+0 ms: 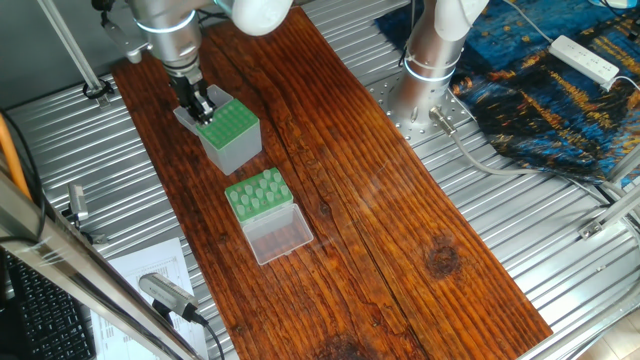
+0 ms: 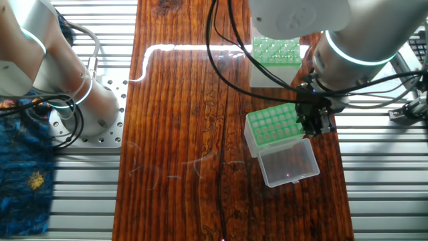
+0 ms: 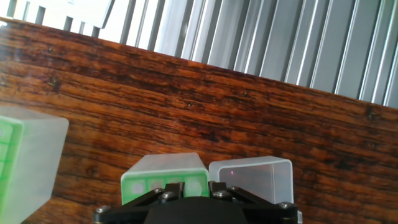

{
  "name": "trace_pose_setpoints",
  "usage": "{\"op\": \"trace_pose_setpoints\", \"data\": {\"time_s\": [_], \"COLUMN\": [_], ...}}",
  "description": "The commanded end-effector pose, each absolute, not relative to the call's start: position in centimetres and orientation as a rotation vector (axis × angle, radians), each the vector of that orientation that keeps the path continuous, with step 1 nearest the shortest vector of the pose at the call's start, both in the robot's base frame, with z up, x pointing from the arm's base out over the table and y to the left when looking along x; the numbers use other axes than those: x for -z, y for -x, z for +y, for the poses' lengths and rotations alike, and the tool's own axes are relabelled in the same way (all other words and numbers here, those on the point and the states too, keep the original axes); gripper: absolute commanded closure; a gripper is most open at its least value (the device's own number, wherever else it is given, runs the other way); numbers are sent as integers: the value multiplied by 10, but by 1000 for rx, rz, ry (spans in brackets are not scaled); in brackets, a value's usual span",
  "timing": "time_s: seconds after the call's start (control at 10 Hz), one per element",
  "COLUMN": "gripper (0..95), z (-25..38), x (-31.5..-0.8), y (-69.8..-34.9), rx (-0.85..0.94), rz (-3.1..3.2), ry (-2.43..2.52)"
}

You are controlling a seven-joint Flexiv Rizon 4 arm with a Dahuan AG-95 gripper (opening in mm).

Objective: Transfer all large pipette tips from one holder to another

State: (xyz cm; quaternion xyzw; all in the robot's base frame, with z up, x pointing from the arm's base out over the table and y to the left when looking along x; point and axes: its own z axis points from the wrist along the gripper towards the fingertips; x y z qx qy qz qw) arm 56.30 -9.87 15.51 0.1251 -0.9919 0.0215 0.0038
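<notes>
- Gripper (image 1: 203, 108) hangs low over the far edge of the tall grey-sided holder (image 1: 232, 125); whether its fingers are spread or pinching a tip, I cannot tell.
- Large pipette tips (image 1: 262, 185) stand in rows in the low green rack (image 1: 258, 200), just beyond that holder from the gripper.
- Most of the transfer looks done.
- The holder's top looks flat, so any tips left there are too small to tell.
</notes>
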Motion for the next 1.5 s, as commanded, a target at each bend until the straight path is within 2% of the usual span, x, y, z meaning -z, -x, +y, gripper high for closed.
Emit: {"op": "trace_pose_setpoints", "data": {"time_s": [0.1,0.6,1.5], "gripper": [760,760,760], "z": [-99,-98,-95], "x": [-154,-154,-153], "y": [-564,-564,-565], "rx": [-51,12,15], "rz": [-3108,-3104,-3096], "ry": [-402,-429,-418]}}
